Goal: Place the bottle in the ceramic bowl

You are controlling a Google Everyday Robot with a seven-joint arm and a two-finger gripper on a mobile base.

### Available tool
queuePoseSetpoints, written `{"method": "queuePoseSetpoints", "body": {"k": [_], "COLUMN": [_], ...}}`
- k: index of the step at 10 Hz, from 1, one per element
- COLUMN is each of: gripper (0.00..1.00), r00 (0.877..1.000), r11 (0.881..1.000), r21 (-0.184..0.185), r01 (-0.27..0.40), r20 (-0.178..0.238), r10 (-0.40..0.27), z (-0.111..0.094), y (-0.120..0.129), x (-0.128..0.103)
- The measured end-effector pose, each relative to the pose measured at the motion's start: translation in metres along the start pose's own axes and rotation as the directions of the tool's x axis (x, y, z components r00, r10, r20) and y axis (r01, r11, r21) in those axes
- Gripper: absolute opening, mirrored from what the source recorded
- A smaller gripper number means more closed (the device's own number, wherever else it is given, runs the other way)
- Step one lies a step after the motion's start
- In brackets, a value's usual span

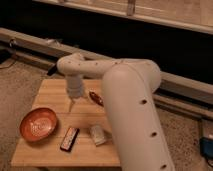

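1. Bottle (98, 134): taken to be the small pale, whitish piece lying flat on the wooden table (54, 94) near the front edge. Just beside a dark rectangular bar (69, 138) and close against the big white arm (131, 115). Too blurred to rule out a block.
2. Not yet in the ceramic bowl (38, 124); well apart from it, with the dark bar between. Bowl at the table's left end in the view, only its lighter pattern showing inside.
3. Gripper (72, 104): hanging point-down over the middle of the table, near a dark red elongated object (96, 97). Fingers spread, gripping nothing.
4. Deciding relation: from the fingers, bottle toward the front edge and to the view's right; bowl the opposite way, to the view's left.
5. Long axis seemingly slanted, far end leftward, near end rightward; hard to confirm.
6. Judged step: approach for the pick. Next, probably a shift forward and right, with the wrist turned to close across that axis.
7. Judged risk: clipping the dark bar or rolling the bottle.
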Motion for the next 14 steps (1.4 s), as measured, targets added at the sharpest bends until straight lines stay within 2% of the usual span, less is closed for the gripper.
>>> {"method": "queuePoseSetpoints", "body": {"k": [2,3,4,6,8,11,14], "gripper": [0.80,0.80,0.80,0.80,0.80,0.80,0.80], "r00": [0.995,0.988,0.981,0.958,0.934,0.915,0.898], "r11": [0.995,0.988,0.981,0.957,0.933,0.913,0.893], "r21": [0.010,0.017,0.021,0.025,0.041,0.063,0.097], "r01": [-0.098,-0.151,-0.194,-0.287,-0.357,-0.402,-0.440], "r20": [-0.017,-0.023,-0.024,-0.014,-0.010,-0.004,0.045], "r10": [0.098,0.151,0.195,0.288,0.358,0.403,0.438], "z": [0.001,0.000,-0.001,-0.004,-0.003,0.004,0.017], "y": [-0.041,-0.063,-0.081,-0.123,-0.155,-0.179,-0.194], "x": [0.030,0.046,0.057,0.076,0.079,0.079,0.073]}}
